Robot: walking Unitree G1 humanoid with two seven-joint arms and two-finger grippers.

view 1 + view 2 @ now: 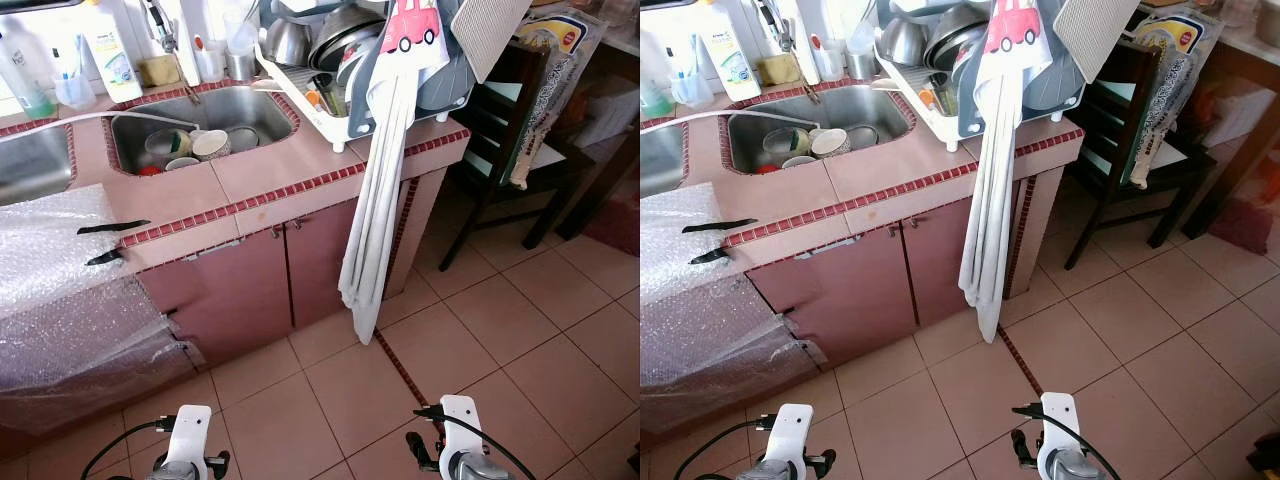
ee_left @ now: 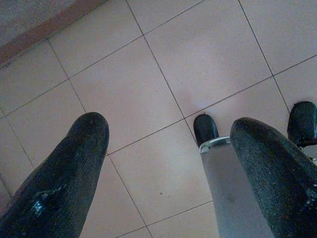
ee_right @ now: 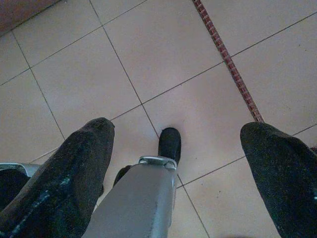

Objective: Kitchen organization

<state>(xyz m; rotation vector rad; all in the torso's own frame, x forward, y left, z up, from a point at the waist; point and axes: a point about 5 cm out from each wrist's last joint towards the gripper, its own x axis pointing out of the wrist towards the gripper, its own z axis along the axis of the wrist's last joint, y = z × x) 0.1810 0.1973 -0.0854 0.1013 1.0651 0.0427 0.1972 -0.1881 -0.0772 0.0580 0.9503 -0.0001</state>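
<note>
Both arms hang low over the floor tiles, well short of the sink (image 1: 200, 125). The left gripper (image 2: 163, 163) has its two black fingers spread wide with nothing between them but tile, and the right gripper (image 3: 178, 163) is spread the same way, also holding nothing.

Working out from there to the sink: it holds a few cups and bowls (image 1: 205, 145) piled near the tap end. Just right of the sink sits a dish rack (image 1: 330, 70) packed with pots and plates, and a long white towel (image 1: 375, 230) hangs off it down past the cabinet doors (image 1: 290, 270). Left of the sink, the counter edge and cabinet front are covered in bubble wrap (image 1: 60, 270). Behind the sink stand bottles and a sponge; further right, past the rack, is a dark chair (image 1: 500, 140).

The task line is vague, so it's hard to say which item the robot is after. Dishes in the sink look like the likeliest job. Whatever it is, the robot would do well to step closer and square up to the sink before raising an arm, and keep clear of that dangling towel so it doesn't drag the rack.
</note>
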